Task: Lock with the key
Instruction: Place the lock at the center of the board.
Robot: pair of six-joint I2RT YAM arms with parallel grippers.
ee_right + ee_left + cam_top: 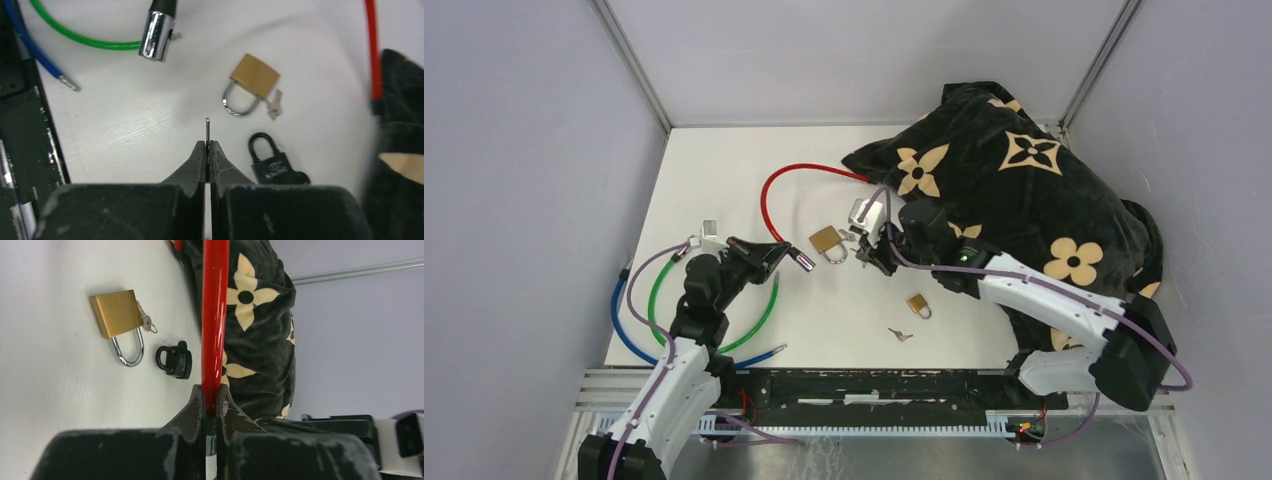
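The big gold lock (826,240) lies flat on the white table (724,170), with small keys (146,322) right against its side. A black lock (272,162) lies just beside the big gold lock, toward the flower blanket (1024,170). The right gripper (207,145) is near the big gold lock on that same side. Its fingers are pressed together on a thin key (207,131), which sticks out past the tips. The left gripper (211,390) is on the other side of the big gold lock and pinches a red cable (215,315). A little gold lock (918,305) and a loose key (899,335) lie between the big gold lock and the arm bases.
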